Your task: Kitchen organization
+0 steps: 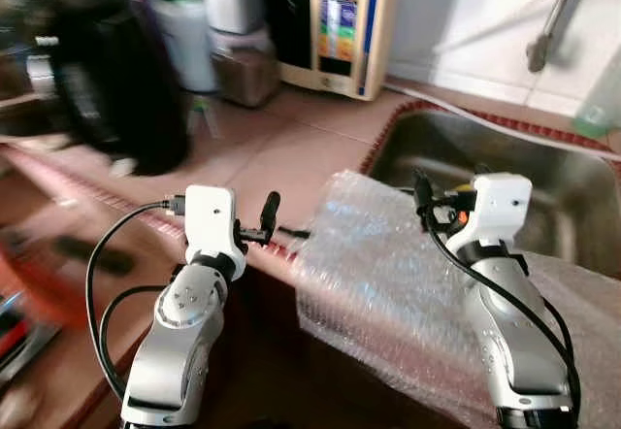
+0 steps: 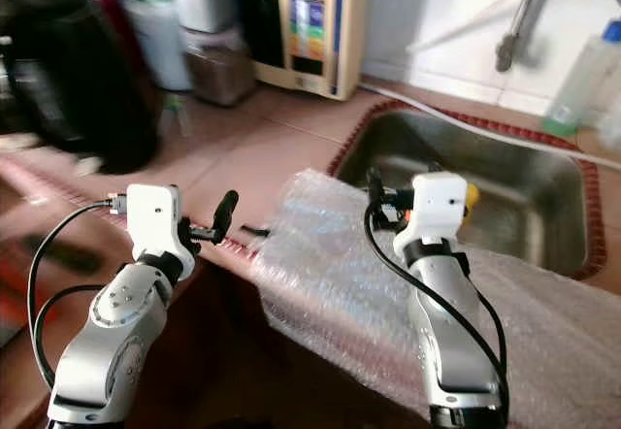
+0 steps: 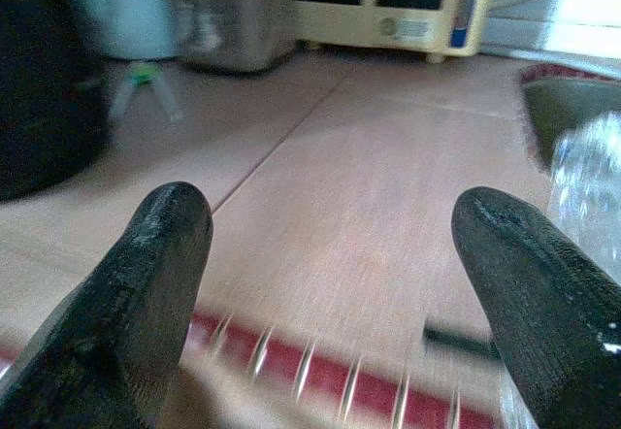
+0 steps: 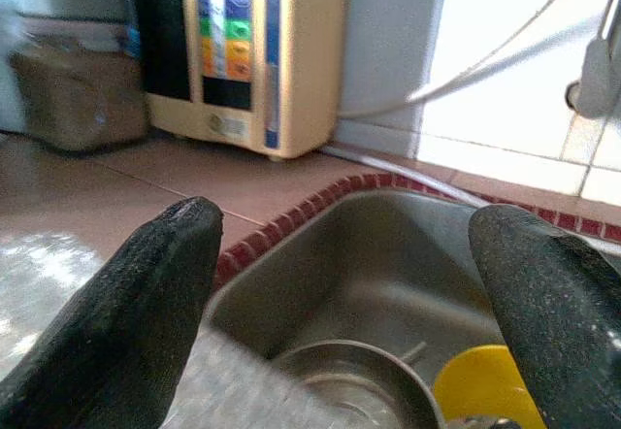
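Bubble wrap (image 1: pixel 388 274) is lying draped over the front edge of the tiled surface (image 1: pixel 291 148), just beside the steel sink (image 1: pixel 543 186) and between the two arms. The left end effector (image 3: pixel 330 254) is hovering above the surface's red-trimmed edge with its fingers spread wide, holding nothing. The right end effector (image 4: pixel 354 283) is hanging over the sink, fingers likewise wide apart and empty. A metal bowl (image 4: pixel 349 376) and a yellow item (image 4: pixel 485 385) are sitting in the basin. A cream-coloured appliance (image 1: pixel 340 21) is standing against the wall.
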You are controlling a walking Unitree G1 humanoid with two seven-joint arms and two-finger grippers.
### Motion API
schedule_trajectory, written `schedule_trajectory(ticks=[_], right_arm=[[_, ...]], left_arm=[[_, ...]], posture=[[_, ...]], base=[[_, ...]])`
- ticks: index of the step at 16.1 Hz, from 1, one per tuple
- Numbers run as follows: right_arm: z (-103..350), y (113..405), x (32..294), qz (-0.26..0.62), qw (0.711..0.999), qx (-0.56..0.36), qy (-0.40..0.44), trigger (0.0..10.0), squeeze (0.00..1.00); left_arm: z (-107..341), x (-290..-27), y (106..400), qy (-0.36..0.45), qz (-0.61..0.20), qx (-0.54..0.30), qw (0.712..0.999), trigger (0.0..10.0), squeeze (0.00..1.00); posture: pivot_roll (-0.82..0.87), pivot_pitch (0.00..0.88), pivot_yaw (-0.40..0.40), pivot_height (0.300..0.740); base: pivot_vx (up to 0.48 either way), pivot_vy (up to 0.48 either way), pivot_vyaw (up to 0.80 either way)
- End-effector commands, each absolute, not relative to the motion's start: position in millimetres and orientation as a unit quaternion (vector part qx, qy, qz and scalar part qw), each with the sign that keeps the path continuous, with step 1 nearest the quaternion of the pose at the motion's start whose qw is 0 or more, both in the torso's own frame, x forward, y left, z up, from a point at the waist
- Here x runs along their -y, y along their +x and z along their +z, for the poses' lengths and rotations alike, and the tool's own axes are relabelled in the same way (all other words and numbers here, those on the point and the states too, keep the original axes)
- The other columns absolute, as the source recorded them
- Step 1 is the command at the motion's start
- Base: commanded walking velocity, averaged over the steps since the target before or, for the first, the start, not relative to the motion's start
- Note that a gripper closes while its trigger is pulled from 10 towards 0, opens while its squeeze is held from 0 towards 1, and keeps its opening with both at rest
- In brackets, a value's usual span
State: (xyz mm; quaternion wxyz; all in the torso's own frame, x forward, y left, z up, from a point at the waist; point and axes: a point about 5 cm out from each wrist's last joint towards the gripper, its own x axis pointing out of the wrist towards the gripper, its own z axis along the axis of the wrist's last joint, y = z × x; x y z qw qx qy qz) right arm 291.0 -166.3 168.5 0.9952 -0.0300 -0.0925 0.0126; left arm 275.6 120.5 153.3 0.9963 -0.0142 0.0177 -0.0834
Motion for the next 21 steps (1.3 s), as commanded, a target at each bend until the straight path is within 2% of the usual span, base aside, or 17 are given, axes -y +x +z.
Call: schedule_trajectory(ticks=[1,12,19,21], right_arm=[[167,290,168,0.006,0.996,0.088,-0.032,10.0,0.0],[179,291,167,0.016,0.992,0.121,-0.042,10.0,0.0],[160,282,173,0.011,0.994,0.093,-0.054,10.0,0.0],[148,281,172,0.013,0.996,0.075,-0.052,10.0,0.0]], left_arm=[[153,-119,276,-0.009,-0.089,-0.02,0.996,10.0,0.0],[156,-117,278,-0.003,-0.094,-0.014,0.995,10.0,0.0],[139,-112,277,0.006,-0.117,-0.035,0.992,10.0,0.0],[121,-111,273,0.004,-0.138,-0.056,0.989,10.0,0.0]], posture=[[-0.05,0.028,0.056,0.74],[-0.05,0.025,0.053,0.74],[-0.08,0.029,0.066,0.74],[-0.08,0.024,0.071,0.74]], base=[[-0.296,0.0,0.0],[-0.292,0.0,0.0],[-0.281,0.0,0.0],[-0.141,0.0,0.0]])
